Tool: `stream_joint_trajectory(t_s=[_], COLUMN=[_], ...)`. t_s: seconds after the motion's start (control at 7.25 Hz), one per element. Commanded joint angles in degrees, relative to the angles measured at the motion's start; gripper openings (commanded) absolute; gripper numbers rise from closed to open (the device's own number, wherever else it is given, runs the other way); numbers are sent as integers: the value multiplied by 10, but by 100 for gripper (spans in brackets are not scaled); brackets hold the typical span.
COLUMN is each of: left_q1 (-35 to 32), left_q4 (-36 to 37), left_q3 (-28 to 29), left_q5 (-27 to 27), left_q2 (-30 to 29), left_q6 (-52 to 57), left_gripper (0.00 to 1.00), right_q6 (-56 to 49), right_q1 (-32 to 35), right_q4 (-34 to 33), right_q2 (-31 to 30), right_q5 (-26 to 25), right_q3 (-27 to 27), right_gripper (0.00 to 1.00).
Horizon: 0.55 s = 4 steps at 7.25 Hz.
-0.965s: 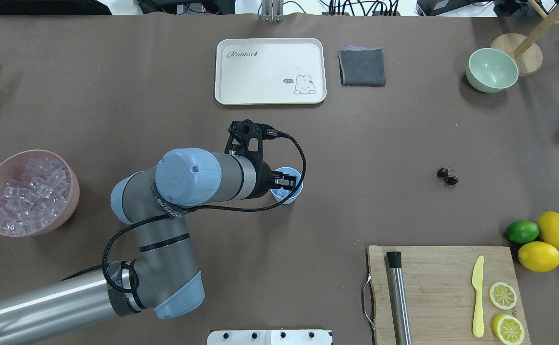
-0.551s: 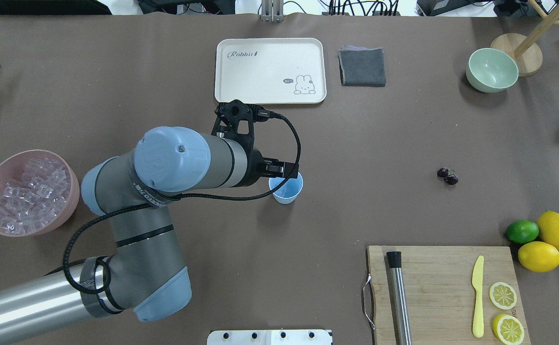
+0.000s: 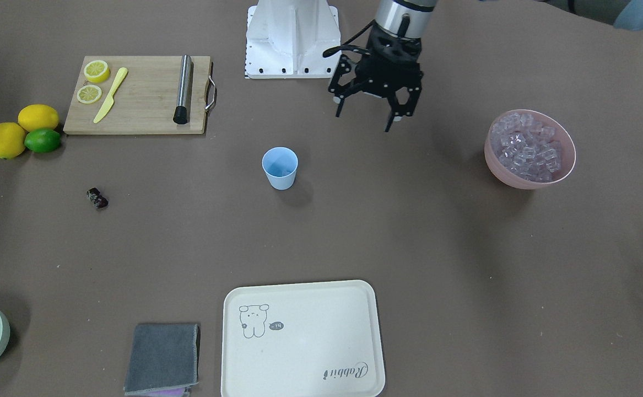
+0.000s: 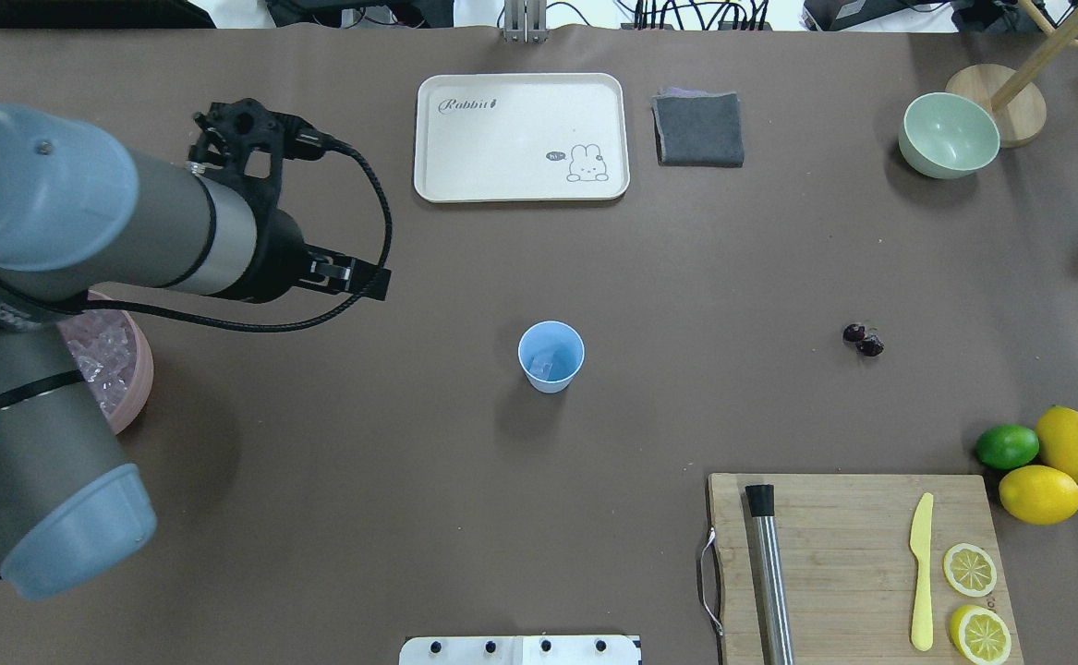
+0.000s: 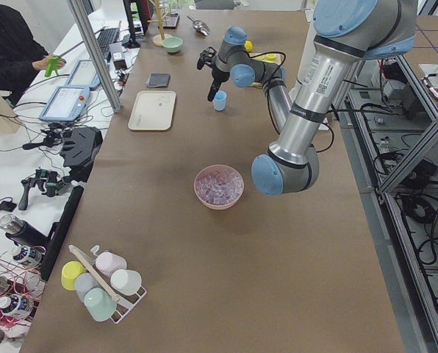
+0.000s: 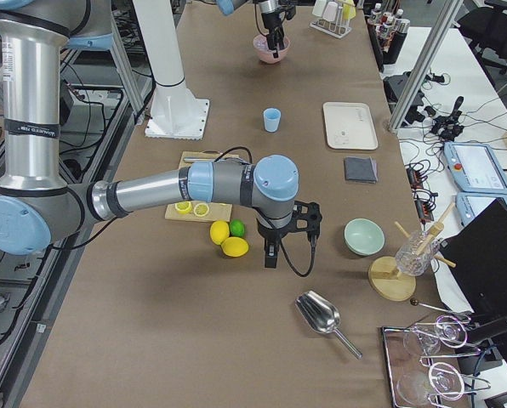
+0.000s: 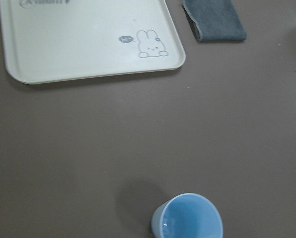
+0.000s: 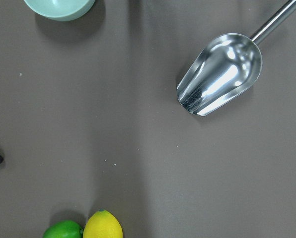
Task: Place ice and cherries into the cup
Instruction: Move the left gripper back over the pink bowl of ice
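Note:
The light blue cup [image 4: 551,356] stands upright mid-table, also seen in the front view [image 3: 280,168] and at the bottom of the left wrist view [image 7: 187,219]. One clear ice cube [image 4: 543,368] lies inside it. More ice [image 3: 526,146] fills the pink bowl [image 3: 566,165]. The cherries [image 4: 863,339] lie on the table right of the cup. My left gripper [image 3: 366,118] hangs open and empty between cup and pink bowl, above the table. My right gripper [image 6: 270,252] shows only in the right side view, near the lemons; it is open and empty.
A cream tray [image 4: 520,137] and a grey cloth [image 4: 698,129] lie at the far side. A pale green bowl [image 4: 949,135] sits far right. A cutting board [image 4: 857,563] holds a knife, lemon slices and a steel rod. Lemons [image 4: 1040,494], a lime [image 4: 1008,446] and a metal scoop [image 8: 220,74] lie nearby.
My left gripper has lifted off the cup and swung left toward the pink bowl. The cup stays in place with an ice cube showing in it.

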Motion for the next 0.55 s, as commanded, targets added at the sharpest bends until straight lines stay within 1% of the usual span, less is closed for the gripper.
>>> stream_joint_trajectory(t_s=[0.0, 0.28, 0.41], left_q1=[-25, -26, -33], left_q4=[3, -1, -1], left_q3=[-16, -27, -36], left_q5=[-31, -66, -67], left_q2=[60, 99, 125], left_q6=[62, 106, 143], left_gripper=[97, 97, 97], right_q6=[0, 0, 0], right_q1=[-3, -3, -3], right_q4=[0, 0, 0], right_q2=[0, 0, 1], right_q5=[6, 13, 13], right_q3=[-1, -1, -2], right_gripper=[100, 100, 100])
